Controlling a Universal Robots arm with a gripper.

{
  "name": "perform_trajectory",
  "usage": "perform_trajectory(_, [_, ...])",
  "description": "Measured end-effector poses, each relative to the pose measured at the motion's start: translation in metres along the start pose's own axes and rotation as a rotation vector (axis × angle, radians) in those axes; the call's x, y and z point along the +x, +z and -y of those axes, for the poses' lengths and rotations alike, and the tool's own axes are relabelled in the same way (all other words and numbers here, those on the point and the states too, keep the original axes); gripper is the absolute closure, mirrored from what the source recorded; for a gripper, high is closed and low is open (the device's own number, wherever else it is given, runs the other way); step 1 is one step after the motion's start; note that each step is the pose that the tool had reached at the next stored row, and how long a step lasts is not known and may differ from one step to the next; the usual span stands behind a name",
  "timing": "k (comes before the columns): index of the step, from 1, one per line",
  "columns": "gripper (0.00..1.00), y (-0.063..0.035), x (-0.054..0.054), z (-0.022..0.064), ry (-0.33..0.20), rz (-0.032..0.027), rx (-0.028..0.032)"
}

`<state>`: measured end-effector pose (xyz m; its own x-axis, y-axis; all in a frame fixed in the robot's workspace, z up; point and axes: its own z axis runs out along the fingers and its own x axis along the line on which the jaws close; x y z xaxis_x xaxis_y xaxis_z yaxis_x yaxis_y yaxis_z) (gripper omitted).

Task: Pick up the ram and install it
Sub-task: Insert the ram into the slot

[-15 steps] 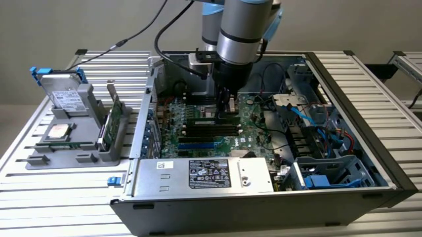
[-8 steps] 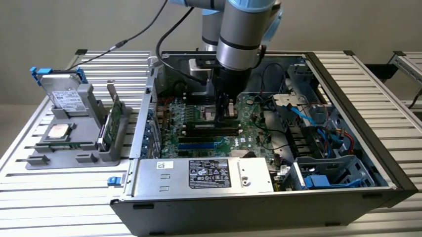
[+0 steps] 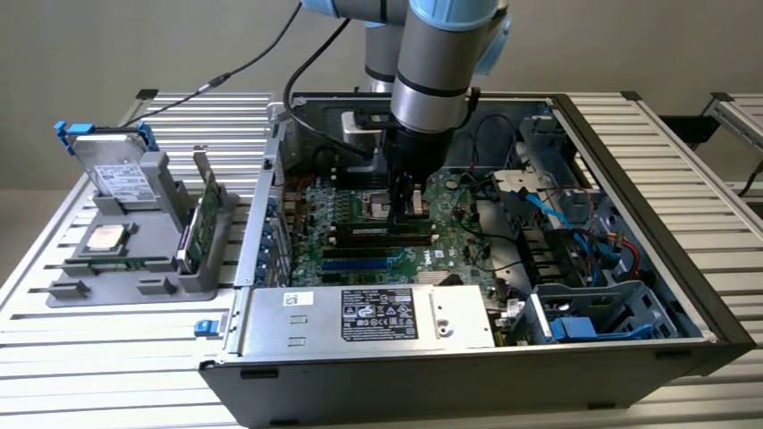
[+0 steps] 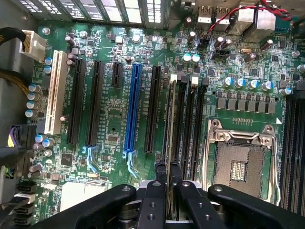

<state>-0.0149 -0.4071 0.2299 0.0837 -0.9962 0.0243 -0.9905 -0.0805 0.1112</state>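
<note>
The ram point(image 4: 170, 119), seen edge-on in the wrist view as a thin upright strip, is clamped between the two black fingers point(image 4: 153, 200) of the tool point(image 4: 167, 166), which are drawn together on its faces. The stick runs lengthwise along the bank of black memory slots point(image 4: 190, 124), in line with the slot furthest from the open processor socket point(image 4: 240, 162); we cannot tell whether its lower edge is seated. On the ram's other side we note a black expansion slot point(image 4: 155, 109), then a blue expansion slot point(image 4: 132, 109), and well beyond these a white slot point(image 4: 56, 90), all on the green motherboard point(image 4: 109, 129). In the exterior view the tool point(image 3: 406, 201) reaches straight down into the open computer case point(image 3: 667, 223), above the middle of the board and behind the silver power supply point(image 3: 370, 317). At the exterior view's left, outside the case, a grey holder point(image 3: 131, 277) carries a hard drive point(image 3: 120, 179), a green expansion card point(image 3: 205, 214) standing on edge, and a square processor chip point(image 3: 105, 237). Case and holder rest on the slatted metal table point(image 3: 96, 375).
</note>
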Motion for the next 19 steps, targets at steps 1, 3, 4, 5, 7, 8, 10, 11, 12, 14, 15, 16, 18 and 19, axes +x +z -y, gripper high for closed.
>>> perform_trajectory(1, [0.86, 0.0, 0.0, 0.0, 0.0, 0.0, 0.0001])
perform_trajectory(3, [0.86, 0.0001, 0.0, -0.0001, 0.0, 0.0001, 0.0001])
perform_trajectory(4, [0.86, 0.0001, 0.0, -0.0002, 0.0, 0.0, 0.0])
perform_trajectory(5, [0.86, 0.0004, -0.0003, -0.0003, 0.0, 0.0, 0.0002])
perform_trajectory(7, [0.86, 0.0015, -0.0014, -0.0005, 0.0, -0.0002, 0.0001])
perform_trajectory(8, [0.86, 0.0018, -0.0019, -0.0005, 0.0, -0.0002, 0.0001])
perform_trajectory(10, [0.86, 0.0021, -0.0021, -0.0004, 0.001, -0.0004, 0.0])
perform_trajectory(11, [0.86, 0.0024, -0.0022, -0.0004, 0.002, -0.0005, 0.0])
perform_trajectory(12, [0.86, 0.0023, -0.0022, -0.0005, 0.003, -0.0014, -0.0002])
perform_trajectory(14, [0.86, 0.0024, -0.0022, -0.0004, 0.003, -0.0027, -0.0003])
perform_trajectory(15, [0.86, 0.0024, -0.0022, -0.0004, 0.003, -0.0034, -0.0003])
perform_trajectory(16, [0.86, 0.0024, -0.0022, -0.0004, 0.003, -0.0044, -0.0004])
perform_trajectory(18, [0.86, 0.0025, -0.0022, -0.0004, 0.003, -0.006, -0.0006])
perform_trajectory(19, [0.86, 0.0025, -0.0022, -0.0004, 0.003, -0.0068, -0.0006])
